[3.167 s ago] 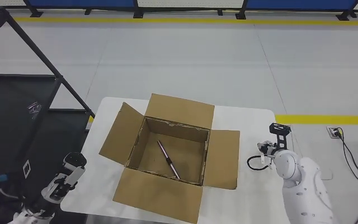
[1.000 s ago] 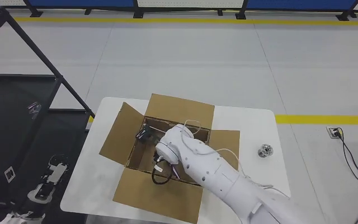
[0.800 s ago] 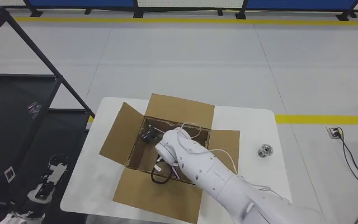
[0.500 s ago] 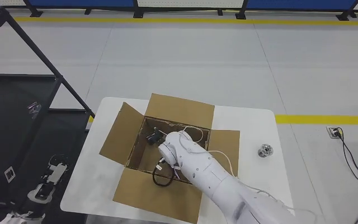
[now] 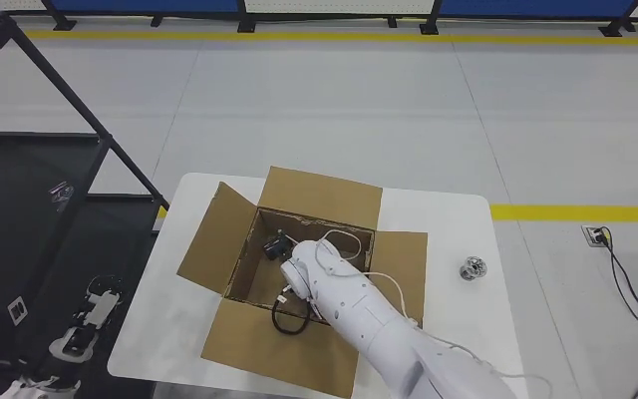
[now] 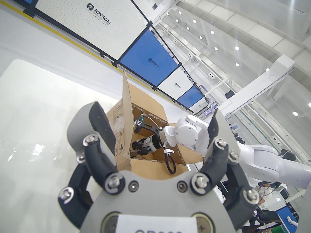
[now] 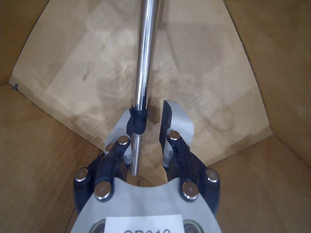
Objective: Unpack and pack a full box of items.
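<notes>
A white counter [image 5: 454,217], seen from above, carries the open cardboard box [image 5: 324,195]. Left wrist view: the left gripper [image 6: 155,120] hangs with fingers wide apart. Right wrist view: the right gripper [image 7: 145,124] straddles the steel rod [image 7: 144,49] on the box floor (fingers apart, not clamped).

Open cardboard box [image 5: 244,337], steel rod [image 7: 145,49] with black band lying inside

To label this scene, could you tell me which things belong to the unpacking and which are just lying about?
Job: cardboard box, metal rod inside, right gripper astride it, small shiny object on table.
Lying about: black rack, floor plug.
</notes>
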Tool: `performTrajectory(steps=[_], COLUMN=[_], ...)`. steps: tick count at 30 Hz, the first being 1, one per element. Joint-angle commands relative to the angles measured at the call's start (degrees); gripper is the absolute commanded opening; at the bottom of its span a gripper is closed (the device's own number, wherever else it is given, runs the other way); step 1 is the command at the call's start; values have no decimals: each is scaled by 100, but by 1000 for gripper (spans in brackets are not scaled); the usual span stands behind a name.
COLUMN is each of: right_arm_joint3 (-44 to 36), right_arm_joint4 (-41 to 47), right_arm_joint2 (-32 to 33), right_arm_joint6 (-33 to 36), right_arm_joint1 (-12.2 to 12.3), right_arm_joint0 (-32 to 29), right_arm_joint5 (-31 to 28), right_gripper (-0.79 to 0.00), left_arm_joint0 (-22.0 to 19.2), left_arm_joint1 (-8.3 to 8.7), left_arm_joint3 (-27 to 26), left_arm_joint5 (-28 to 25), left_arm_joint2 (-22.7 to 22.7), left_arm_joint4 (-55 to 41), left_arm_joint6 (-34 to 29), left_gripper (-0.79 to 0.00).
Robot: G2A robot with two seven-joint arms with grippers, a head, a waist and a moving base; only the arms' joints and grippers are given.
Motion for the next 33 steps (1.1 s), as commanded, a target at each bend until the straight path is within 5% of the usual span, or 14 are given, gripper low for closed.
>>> performTrajectory(steps=[1,11,13,16,23,33], right_arm_joint3=[85,418,470,549,671,627], right_arm_joint4=[8,-24,-41,-42,43,491], right_arm_joint2=[15,72,82,108,226,588], right_arm_joint6=[-62,-201,-181,-164,-261,-656], right_arm_joint1=[-34,-164,-178,-189,-173,39], right_arm_joint0=[-6,9,25,48,152,515], right_arm_joint5=[5,88,102,74,-23,-1500], right_gripper=[-566,-585,-619,-785,-785,-785], left_arm_joint0=[0,0,0,0,0,0], left_arm_joint1=[0,0,0,0,0,0], left_arm_joint3=[0,0,0,0,0,0], left_arm_joint5=[0,0,0,0,0,0], left_arm_joint2=[0,0,0,0,0,0], left_arm_joint4=[0,0,0,0,0,0], left_arm_joint6=[0,0,0,0,0,0], left_gripper=[0,0,0,0,0,0])
